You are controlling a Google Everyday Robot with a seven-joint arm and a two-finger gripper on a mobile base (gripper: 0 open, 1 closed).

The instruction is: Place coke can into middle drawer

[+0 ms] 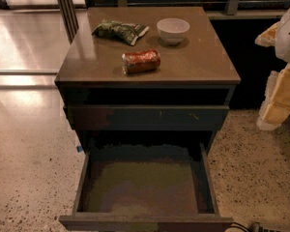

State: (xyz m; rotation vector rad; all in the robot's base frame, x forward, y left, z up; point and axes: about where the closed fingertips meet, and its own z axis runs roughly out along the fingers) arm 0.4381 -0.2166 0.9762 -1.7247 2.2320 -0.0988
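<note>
The coke can (141,61), red with silvery ends, lies on its side on the brown cabinet top (203,62), near the front middle. The middle drawer (145,187) is pulled out below, a dark grey tray with low walls and an olive-grey floor, and nothing is in it. My gripper (283,94), white and yellowish, hangs at the right edge of the view, beside the cabinet's right side and well apart from the can. It holds nothing that I can see.
A green foil snack bag (120,31) and a white round bowl (173,30) sit at the back of the cabinet top. A closed dark drawer front (145,117) with pale scratches is above the open drawer. Speckled floor surrounds the cabinet.
</note>
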